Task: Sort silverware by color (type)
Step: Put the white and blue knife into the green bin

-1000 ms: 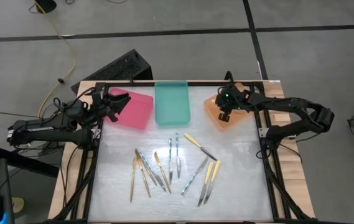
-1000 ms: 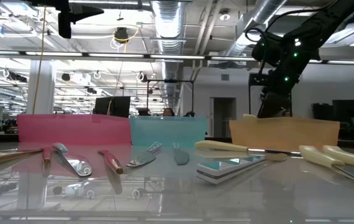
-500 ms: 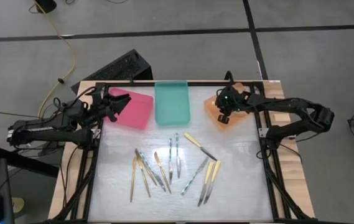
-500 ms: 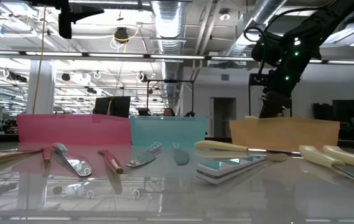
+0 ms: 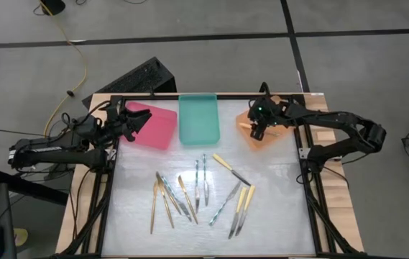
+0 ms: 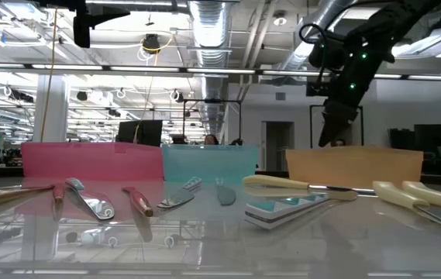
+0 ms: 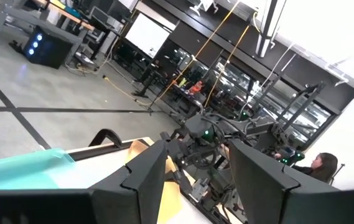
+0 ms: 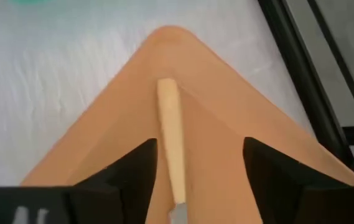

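Observation:
The silverware [image 5: 198,191] lies loose on the middle of the white table: several slim utensils with pale yellow [image 5: 242,201], teal [image 5: 198,176] and orange-tan [image 5: 164,203] handles. One more utensil with a pale yellow handle [image 8: 170,134] lies flat on the floor of the orange tray [image 5: 246,138]. My right gripper [image 8: 198,149] hangs open above that tray, one finger on either side of the handle and clear of it. My left gripper [image 5: 134,122] stands open over the pink tray's [image 5: 159,131] left end, with nothing between its fingers.
A teal tray [image 5: 198,121] stands between the pink and orange ones along the far edge. A black frame [image 5: 308,180] runs round the table. A big black box stands on the floor beyond the far left corner. Bare table shows near the front edge.
My right gripper has risen a little above the orange tray and tipped, shifting slightly toward the far edge. A pale utensil handle now shows in the tray beside it in the high view. The loose silverware on the table has kept still.

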Motion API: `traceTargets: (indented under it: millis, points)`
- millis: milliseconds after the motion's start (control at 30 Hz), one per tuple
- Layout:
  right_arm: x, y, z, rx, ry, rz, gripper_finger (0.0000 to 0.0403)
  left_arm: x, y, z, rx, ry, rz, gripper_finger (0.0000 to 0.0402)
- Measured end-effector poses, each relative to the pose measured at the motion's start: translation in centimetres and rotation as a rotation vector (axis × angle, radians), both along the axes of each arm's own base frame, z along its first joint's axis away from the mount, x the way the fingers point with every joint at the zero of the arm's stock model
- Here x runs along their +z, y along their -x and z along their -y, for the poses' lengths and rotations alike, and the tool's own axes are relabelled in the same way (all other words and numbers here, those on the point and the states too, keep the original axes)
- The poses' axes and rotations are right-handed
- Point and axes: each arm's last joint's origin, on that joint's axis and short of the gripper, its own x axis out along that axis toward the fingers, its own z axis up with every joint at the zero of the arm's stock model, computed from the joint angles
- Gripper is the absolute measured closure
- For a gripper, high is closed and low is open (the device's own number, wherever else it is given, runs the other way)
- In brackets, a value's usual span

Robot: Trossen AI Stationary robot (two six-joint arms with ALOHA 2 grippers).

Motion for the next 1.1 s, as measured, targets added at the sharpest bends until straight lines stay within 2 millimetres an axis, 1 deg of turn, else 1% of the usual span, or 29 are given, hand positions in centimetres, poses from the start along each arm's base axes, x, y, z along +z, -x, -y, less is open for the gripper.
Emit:
traceTargets:
  millis: [100,200,300,400,533,633,867,1100]
  points:
    - [0.8,-0.5,0.0,0.001,-0.035,0.053,0.0148,0.0,0.0,0.0,0.0,0.0,0.0,0.0237]
    - [2.6,-1.5,-0.1,0.004,-0.077,0.157,0.0148,0.0,0.0,0.0,-0.001,0.008,0.004,0.0237]
    - [4.7,-2.8,-0.7,0.035,-0.139,0.279,0.0148,0.0,0.0,0.0,-0.001,0.012,0.007,0.0237]
    - [6.7,-4.1,-1.8,0.089,-0.2,0.394,0.0148,0.0,0.0,0.0,0.001,-0.002,-0.001,0.0237]
    - [8.3,-5.6,-4.1,0.186,-0.219,0.468,0.0148,0.0,0.0,0.0,0.003,-0.014,-0.007,0.0237]
    - [8.8,-6.6,-6.0,0.216,-0.238,0.527,0.0148,0.0,0.0,0.0,0.002,-0.01,-0.006,0.0237]
    - [8.9,-7.6,-10.5,0.132,-0.179,0.547,0.0148,-0.2,0.0,0.0,0.0,-0.008,-0.025,0.0237]
    - [9.0,-7.7,-15.5,0.277,-0.202,0.548,0.0148,-0.7,-0.1,0.0,0.004,-0.05,-0.103,0.0237]
